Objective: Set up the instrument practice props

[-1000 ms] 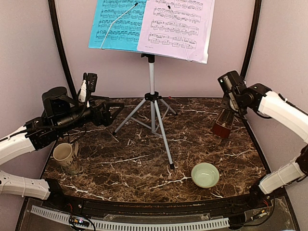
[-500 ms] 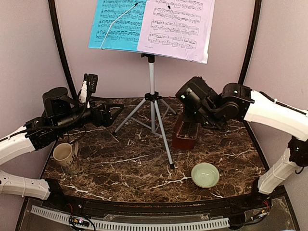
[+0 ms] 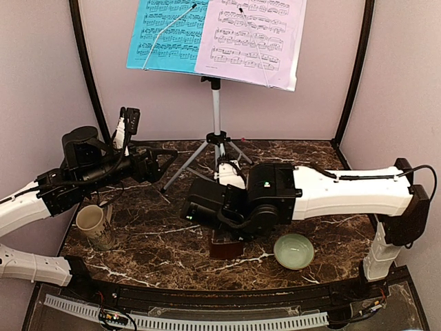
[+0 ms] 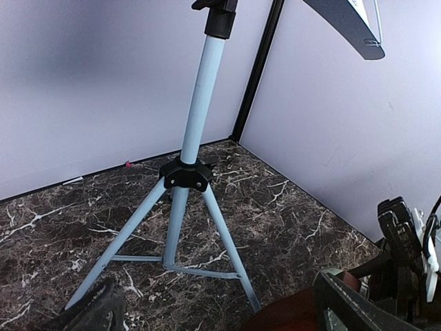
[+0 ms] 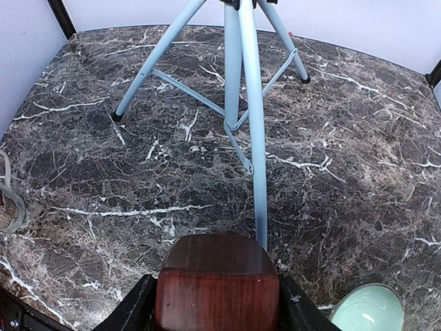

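Two sheets, blue sheet (image 3: 165, 31) and lilac sheet (image 3: 251, 38), already seated side by side on music stand (image 3: 217, 131) desk; stand planted upright at rear of table (image 3: 310, 172). Metronome (image 5: 217, 272) not yet released (last prop, by judgement). It is reddish-brown, glossy and round-topped, pinched between right gripper (image 5: 215, 307) fingers, low before stand's near leg, beside bowl (image 3: 294, 249). Table contact not discernible. Left gripper (image 3: 165, 160) fingers spread, empty.

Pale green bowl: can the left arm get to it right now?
Probably not. The right arm stretches low across the middle, holding the metronome, between the left gripper and the bowl; the left arm would have to cross it.
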Robot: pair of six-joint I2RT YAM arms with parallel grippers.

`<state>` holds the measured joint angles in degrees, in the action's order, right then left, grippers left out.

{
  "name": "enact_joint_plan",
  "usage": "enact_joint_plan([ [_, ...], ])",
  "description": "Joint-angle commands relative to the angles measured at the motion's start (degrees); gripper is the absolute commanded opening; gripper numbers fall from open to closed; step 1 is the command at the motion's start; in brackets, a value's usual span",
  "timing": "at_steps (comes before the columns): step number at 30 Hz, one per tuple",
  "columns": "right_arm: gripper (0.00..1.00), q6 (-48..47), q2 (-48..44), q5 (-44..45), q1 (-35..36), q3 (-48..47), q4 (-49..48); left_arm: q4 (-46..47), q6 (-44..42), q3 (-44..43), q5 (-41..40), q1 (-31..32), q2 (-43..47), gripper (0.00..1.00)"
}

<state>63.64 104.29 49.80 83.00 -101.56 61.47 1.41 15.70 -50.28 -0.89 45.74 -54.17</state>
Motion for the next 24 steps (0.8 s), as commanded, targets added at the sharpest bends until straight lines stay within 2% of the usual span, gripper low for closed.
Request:
enact_joint_plan([
  [1,0.43,4.5,-1.0,6.1,1.6,-2.3,-1.7,-0.1,0.8,1.1,0.1,-0.4,1.5,0.98],
  [5,0.43,-0.3,-1.7,5.6,1.9,4.4,-11.6,-0.1,0.1,1.2,0.7,-0.4,0.6,0.98],
  [10,0.44,-6.8,-0.6,5.9,1.9,6.1,-17.4,-0.2,0.4,4.1,3.7,-0.4,1.2,0.97],
  [15,0.4,-15.5,-1.3,4.0,1.6,9.5,-23.4,0.8,-0.6,11.6,9.4,-0.4,4.3,0.97],
  [18,0.37,-18.6,-3.4,2.5,1.1,12.7,-25.8,3.8,0.2,17.5,13.2,-0.3,7.5,0.93],
  [21,0.36,-22.8,-7.2,-0.4,0.5,18.2,-31.7,8.2,0.7,23.7,15.7,-0.3,9.1,0.86],
  [24,0.35,-28.2,-11.6,-6.1,-0.6,24.9,-39.8,11.3,-0.6,27.6,16.3,0.4,9.5,0.84],
])
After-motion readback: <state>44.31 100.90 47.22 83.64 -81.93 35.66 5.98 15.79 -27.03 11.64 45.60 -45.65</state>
